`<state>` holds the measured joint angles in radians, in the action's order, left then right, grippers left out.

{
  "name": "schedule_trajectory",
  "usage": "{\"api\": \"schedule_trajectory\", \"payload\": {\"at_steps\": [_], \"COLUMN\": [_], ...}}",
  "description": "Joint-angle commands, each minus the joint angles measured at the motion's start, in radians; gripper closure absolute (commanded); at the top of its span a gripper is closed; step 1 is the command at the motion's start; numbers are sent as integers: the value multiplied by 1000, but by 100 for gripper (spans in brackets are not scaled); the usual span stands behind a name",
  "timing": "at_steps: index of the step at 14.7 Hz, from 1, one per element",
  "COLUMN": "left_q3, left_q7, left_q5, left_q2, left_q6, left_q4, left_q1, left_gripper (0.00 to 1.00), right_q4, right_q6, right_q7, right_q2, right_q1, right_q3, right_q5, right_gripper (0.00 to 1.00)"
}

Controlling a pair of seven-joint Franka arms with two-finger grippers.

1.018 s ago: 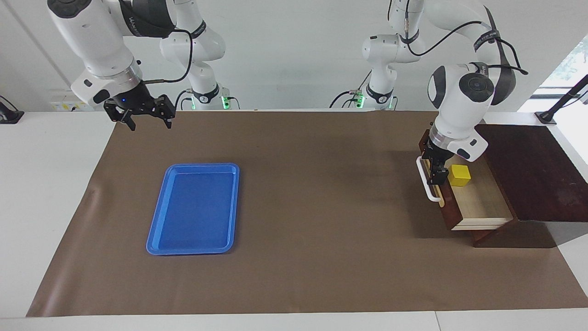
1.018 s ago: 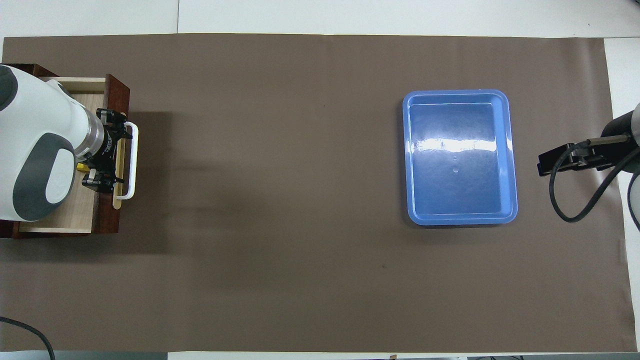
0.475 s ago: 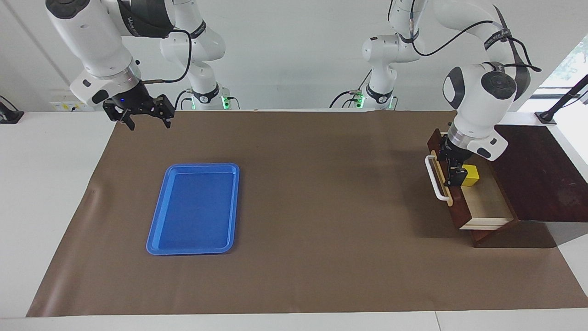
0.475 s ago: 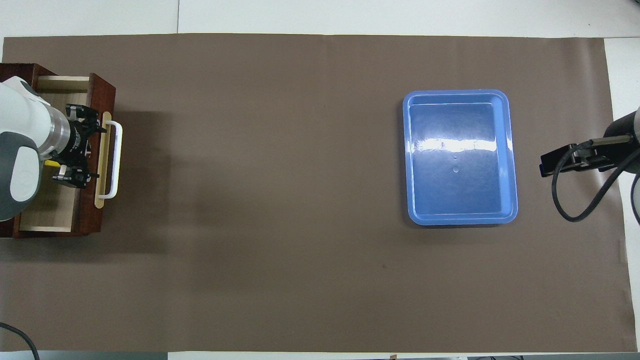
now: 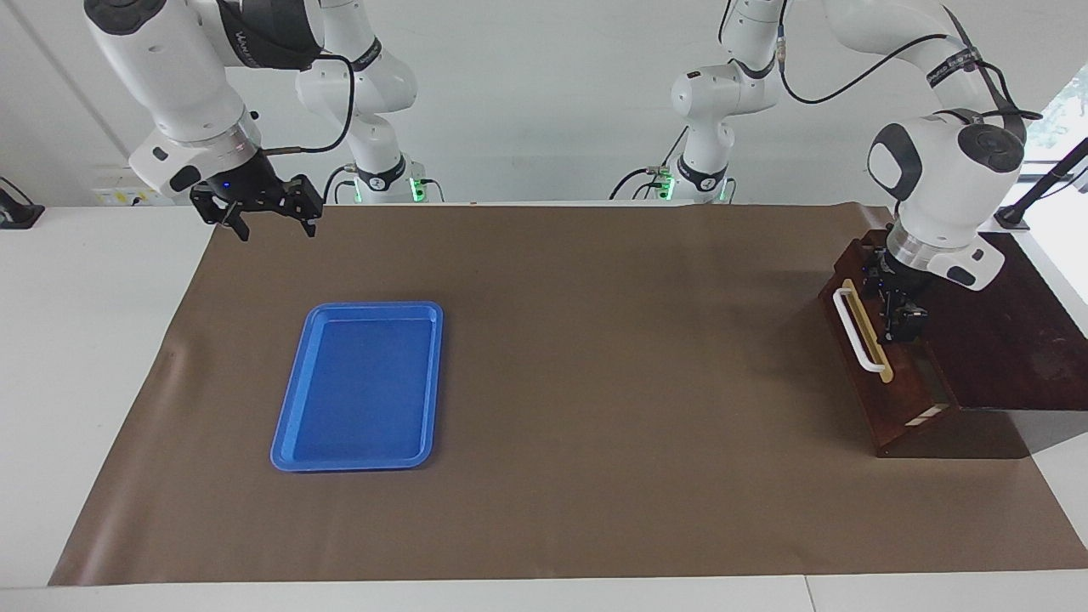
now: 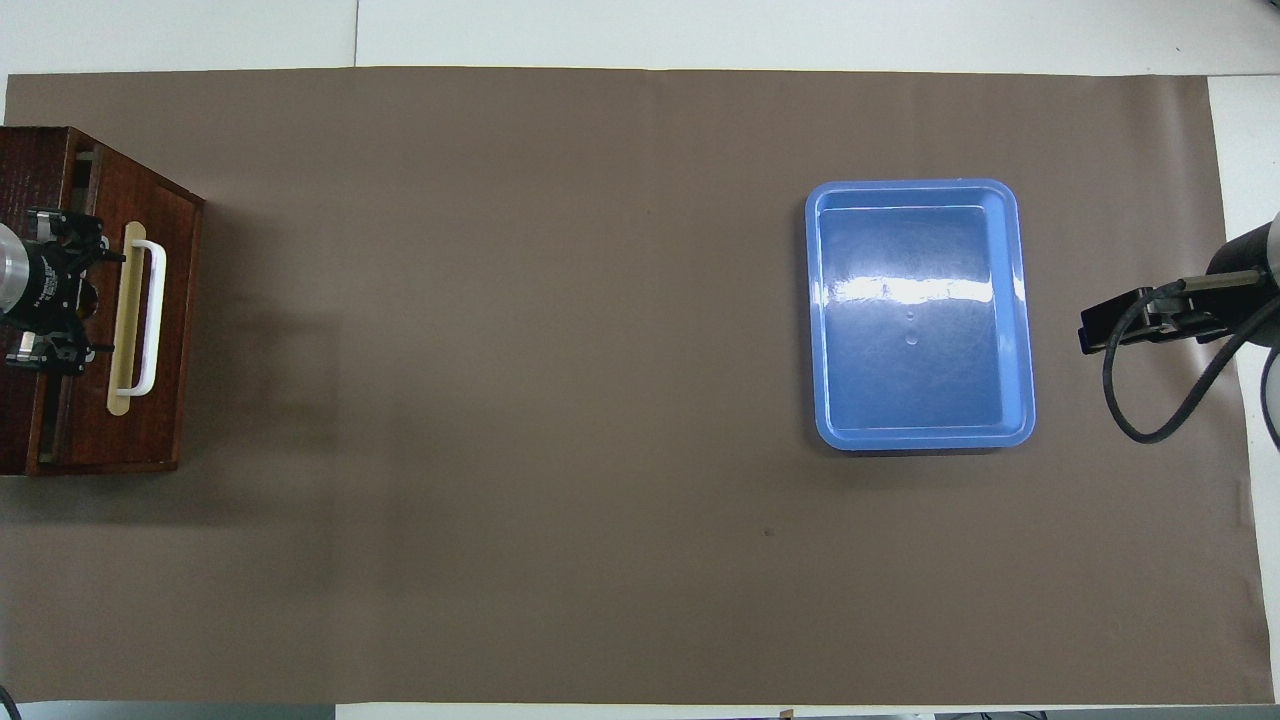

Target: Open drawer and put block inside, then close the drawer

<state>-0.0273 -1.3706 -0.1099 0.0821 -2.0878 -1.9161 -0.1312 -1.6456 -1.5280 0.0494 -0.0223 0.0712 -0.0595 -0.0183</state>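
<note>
My left claw [image 5: 899, 308] sits at the drawer [image 5: 875, 357], right at the top edge of its front panel, just beside the white handle [image 5: 852, 328]. From above, the same claw [image 6: 52, 305] lies over the seam between the drawer front and the box [image 6: 40, 170]. Its fingers [image 6: 62, 352] stand apart with nothing between them. The drawer is almost fully in: only a thin pale sliver of its inside shows at the end farthest from the robots, and a narrow dark gap runs along the top of the front. The block is not visible in either view, so I cannot tell where it is. The handle sits on its tan strip [image 6: 120, 310], facing the middle of the tabletop [image 5: 595, 357].

My right claw [image 5: 270, 210] hangs in the air over the edge of the brown mat at the right arm's end, fingers spread wide and empty, waiting. The blue tray [image 5: 357, 387] lies flat on the mat, about as far from the robots as that claw's spot, well apart from the drawer, and nothing is in it.
</note>
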Motion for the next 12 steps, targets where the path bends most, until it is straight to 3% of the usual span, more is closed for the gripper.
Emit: {"api": "schedule_trajectory", "payload": {"at_steps": [1, 6, 9, 12], "left_q3": [-5, -5, -8, -17], "left_q7": [33, 42, 59, 215], "left_q5": [-10, -10, -10, -7], "left_q2": [-18, -16, -18, -71], "left_q6": [-29, -5, 110, 204], "left_q4": [-30, -15, 55, 72], "left_q1": [-37, -42, 7, 31], "left_gripper": [0, 0, 0, 0], "right_q4": [-13, -13, -13, -13], "right_q6": [12, 12, 12, 12], "right_q7": [18, 18, 18, 18], "right_q2": [-15, -15, -16, -16], "right_q1": [-13, -11, -13, -11], "right_q3": [7, 7, 7, 7], "right_q5": [-14, -14, -14, -14], "right_gripper": [0, 0, 0, 0]}}
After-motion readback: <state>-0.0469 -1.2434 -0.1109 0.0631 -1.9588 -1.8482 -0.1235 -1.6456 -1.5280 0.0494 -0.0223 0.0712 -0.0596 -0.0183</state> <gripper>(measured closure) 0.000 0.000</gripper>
